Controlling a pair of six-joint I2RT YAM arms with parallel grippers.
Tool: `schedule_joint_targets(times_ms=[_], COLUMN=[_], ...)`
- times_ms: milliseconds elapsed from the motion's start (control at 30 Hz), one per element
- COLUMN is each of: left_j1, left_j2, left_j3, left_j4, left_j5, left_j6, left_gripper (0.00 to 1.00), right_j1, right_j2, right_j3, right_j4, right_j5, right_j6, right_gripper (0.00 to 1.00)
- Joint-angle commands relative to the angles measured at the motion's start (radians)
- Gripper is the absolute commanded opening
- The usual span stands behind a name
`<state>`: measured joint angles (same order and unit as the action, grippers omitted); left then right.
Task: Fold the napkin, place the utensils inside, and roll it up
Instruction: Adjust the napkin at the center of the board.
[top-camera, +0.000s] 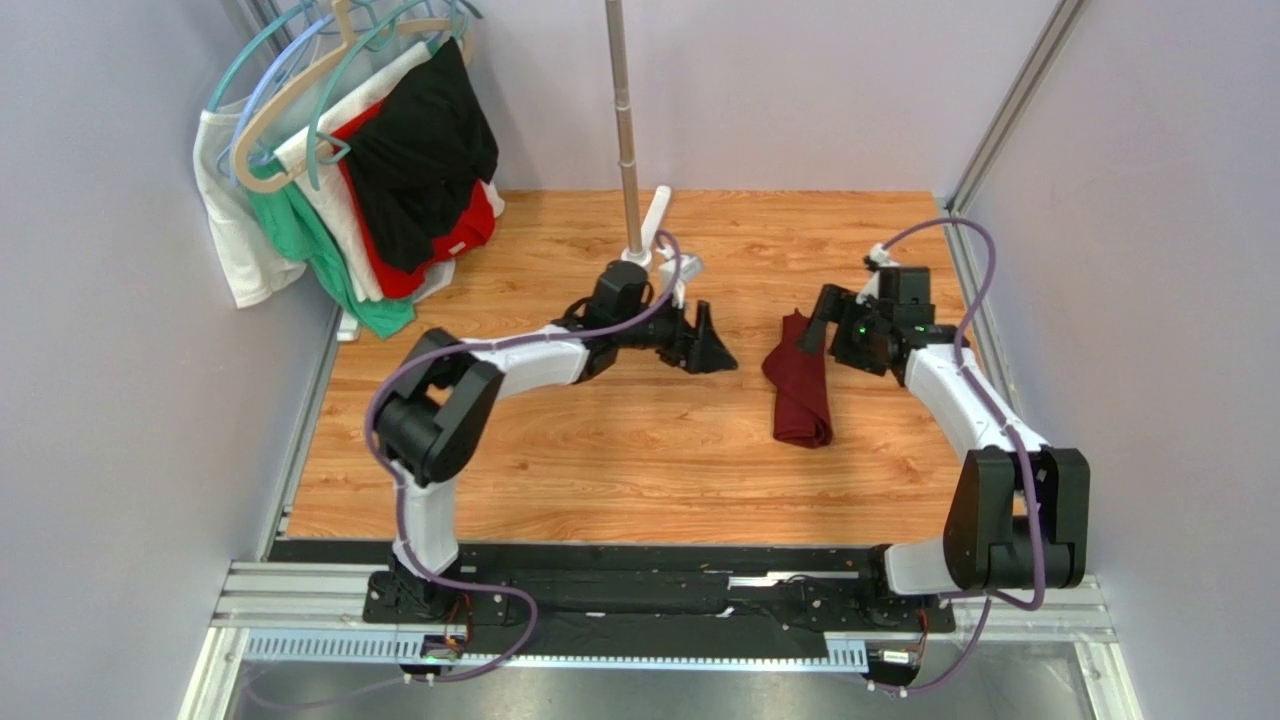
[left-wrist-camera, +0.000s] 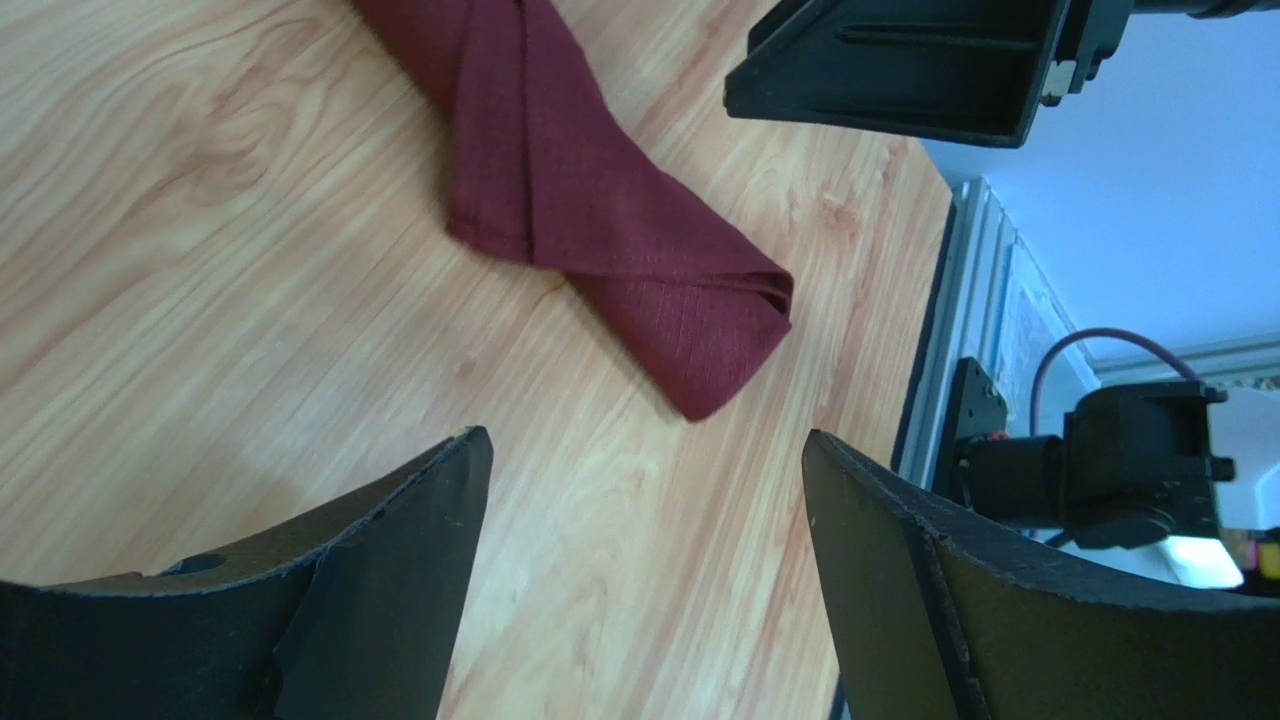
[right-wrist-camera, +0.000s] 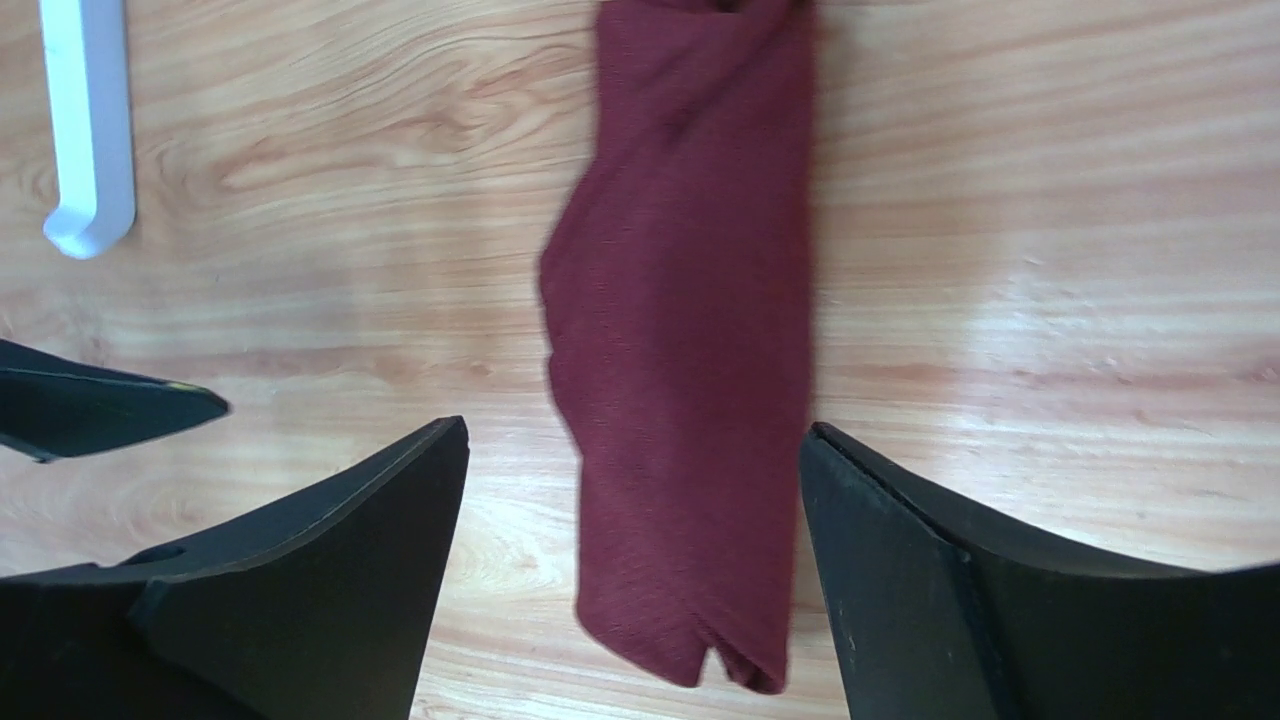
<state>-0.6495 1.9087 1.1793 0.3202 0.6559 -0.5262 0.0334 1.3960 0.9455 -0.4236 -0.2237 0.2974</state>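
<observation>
Napkin (top-camera: 801, 387) is lying as a long, narrow, rolled-up maroon bundle on the wooden table (top-camera: 601, 450), right of centre. The right gripper (top-camera: 812, 330) is hanging over its far end with jaws spread wide, and its wrist view is showing the bundle between them. The left gripper (top-camera: 718, 345) is hovering near the bundle's left side, jaws also spread wide, holding nothing.
</observation>
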Motion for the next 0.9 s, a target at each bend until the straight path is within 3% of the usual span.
schedule_joint_targets(times_ms=[0, 367, 667, 867], left_j1=[-0.058, -0.082, -0.098, -0.104], left_j2=[0.136, 0.398, 0.496, 0.532], left_j3=[0.136, 0.356, 0.468, 0.514], left_j4=[0.054, 0.132, 0.069, 0.046], left_j5=[-0.001, -0.002, -0.027, -0.002], left_j6=[0.020, -0.014, -0.001, -0.023], left_gripper=[0.85, 0.89, 0.90, 0.84], right_j1=[-0.094, -0.167, -0.171, -0.171], right_j2=[-0.040, -0.038, -0.038, -0.012], right_j3=[-0.053, -0.139, -0.160, -0.166], right_j4=[0.043, 0.100, 0.126, 0.140], right_j5=[-0.117, -0.187, -0.209, -0.207], right_j6=[0.029, 0.051, 0.060, 0.065], right_gripper=[0.86, 0.86, 0.86, 0.86])
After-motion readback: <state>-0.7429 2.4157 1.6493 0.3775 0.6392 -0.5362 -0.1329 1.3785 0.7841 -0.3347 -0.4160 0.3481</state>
